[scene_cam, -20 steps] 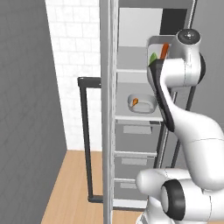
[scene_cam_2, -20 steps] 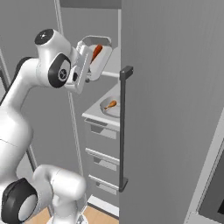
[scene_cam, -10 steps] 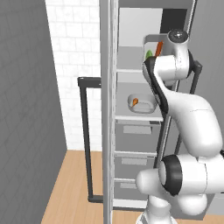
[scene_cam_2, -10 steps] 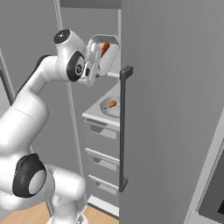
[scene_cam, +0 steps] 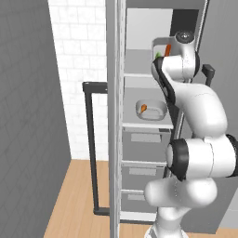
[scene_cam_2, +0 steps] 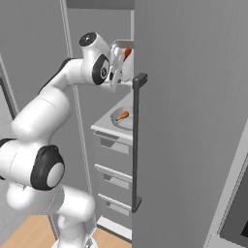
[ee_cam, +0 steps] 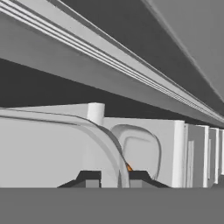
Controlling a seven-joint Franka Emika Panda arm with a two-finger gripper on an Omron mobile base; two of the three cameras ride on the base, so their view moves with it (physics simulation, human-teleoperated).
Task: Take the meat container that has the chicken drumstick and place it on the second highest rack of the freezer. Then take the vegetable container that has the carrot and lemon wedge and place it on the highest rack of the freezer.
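Up top, the gripper [ee_cam: 113,179] was clamped on the rim of the vegetable container [scene_cam: 160,46], at upper right of the left base view, tilted above the highest rack [scene_cam: 139,67] of the freezer [scene_cam: 144,139]. The carrot [scene_cam: 168,49] and lemon wedge [scene_cam: 158,55] were inside. At frame centre, the meat container [scene_cam: 151,110] with the chicken drumstick [scene_cam: 143,109] sat on the shelf below.

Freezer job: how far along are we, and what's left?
Done, it seems: the tray with the chicken drumstick sits on the lower shelf of the freezer. In hand: the gripper has its jaws closed on the rim of the tray with the carrot, raised above the highest rack. Left: set it down there and let go.
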